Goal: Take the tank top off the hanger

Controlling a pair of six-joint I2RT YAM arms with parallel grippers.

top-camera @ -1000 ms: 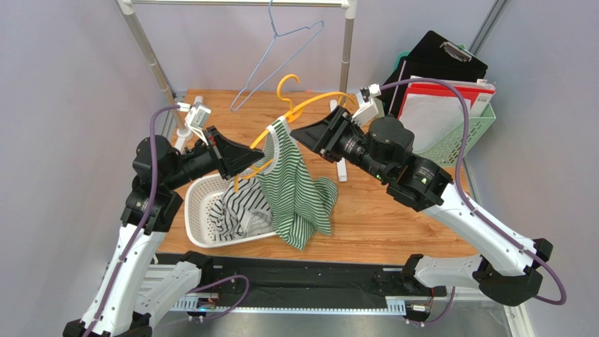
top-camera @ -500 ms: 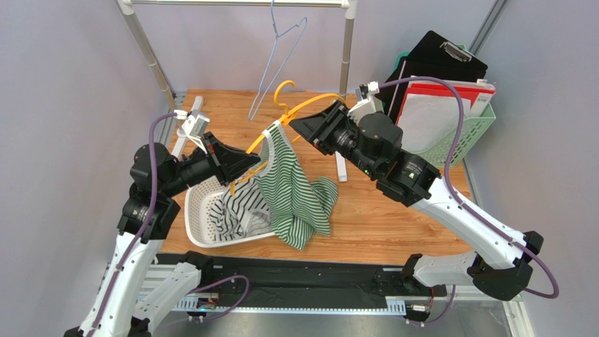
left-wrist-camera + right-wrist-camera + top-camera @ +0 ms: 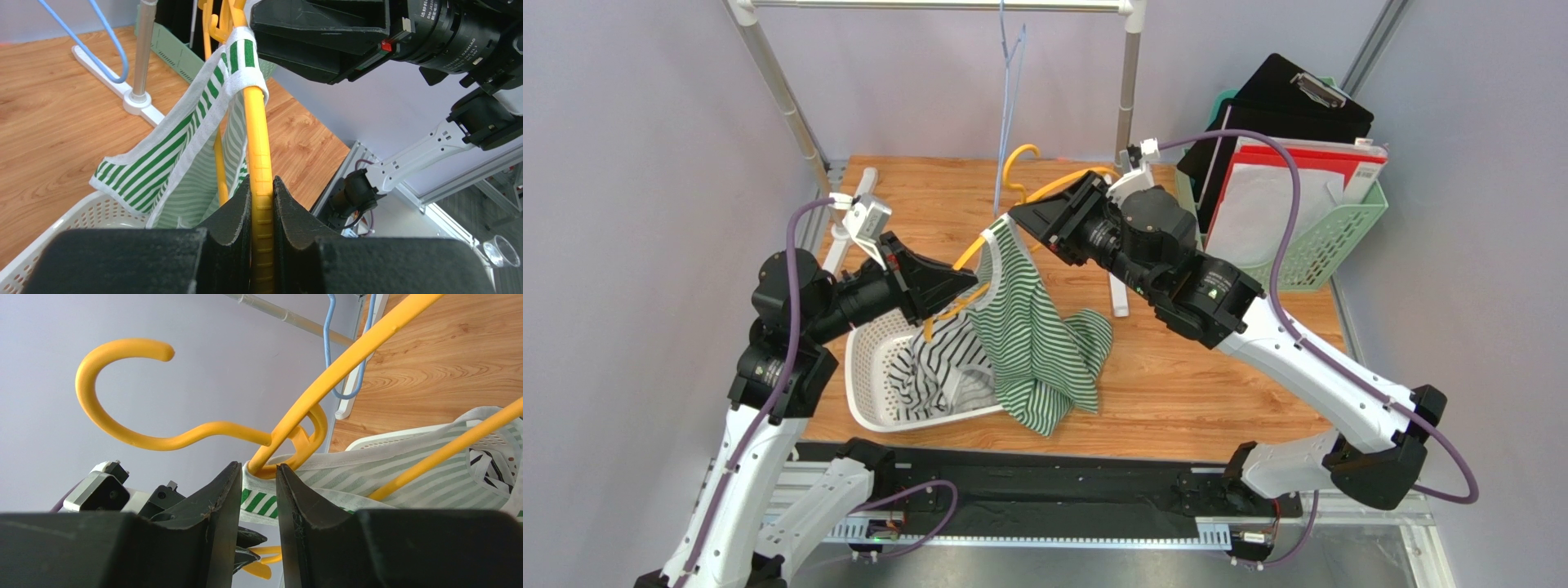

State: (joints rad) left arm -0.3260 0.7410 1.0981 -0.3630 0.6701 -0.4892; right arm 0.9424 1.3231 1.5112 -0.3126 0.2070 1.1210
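The left tool (image 3: 262, 184) is closed tight on the yellow hanger (image 3: 258, 131). The green striped tank top (image 3: 1032, 331) hangs from the hanger by a strap (image 3: 258, 501), and its lower part lies on the desk (image 3: 1210, 380) against the white basket (image 3: 916, 423). The right tool (image 3: 258, 470) has a narrow gap around that strap; I cannot tell whether it pinches it.

**My tally**

I count two hangers: one yellow hanger (image 3: 1020, 156) and one blue hanger (image 3: 1010, 74). Two striped garments: a green tank top (image 3: 1032, 331) and a black-striped top (image 3: 934, 374). Two baskets: a white basket (image 3: 857, 368) and a green basket (image 3: 1326, 245). One clothes rail (image 3: 940, 6).
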